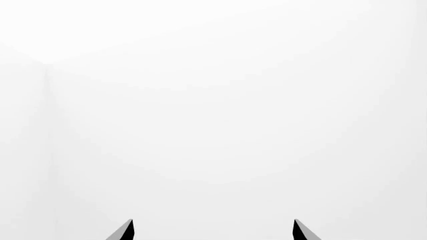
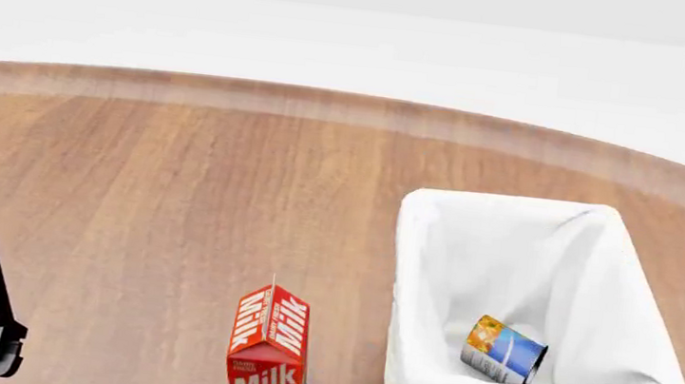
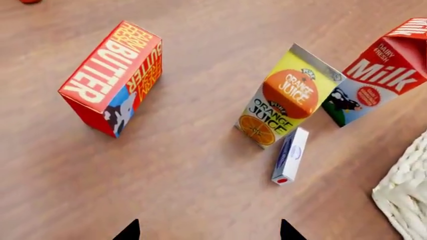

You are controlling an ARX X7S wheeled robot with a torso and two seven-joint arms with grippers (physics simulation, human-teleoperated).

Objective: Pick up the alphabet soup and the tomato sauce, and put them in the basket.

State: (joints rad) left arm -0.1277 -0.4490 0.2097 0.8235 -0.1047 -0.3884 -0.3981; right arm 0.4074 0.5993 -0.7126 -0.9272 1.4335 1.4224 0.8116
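The alphabet soup (image 2: 505, 350) lies on its side inside the basket (image 2: 427, 258), near the bench's (image 2: 189, 195) right edge. Both the left end effector (image 1: 213, 231) and the right end effector (image 3: 209, 231) are spread wide, holding nothing. The tomato sauce is out of view.

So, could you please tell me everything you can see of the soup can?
The soup can is a small tin with a blue label, an orange-yellow picture at one end and a dark-looking end turned toward the basket's right side. It lies on its side inside the basket, on the white cloth lining, near the front wall. It rests slantwise to the walls. Nothing else touches it; no pincer is near it. Only the head view shows it.
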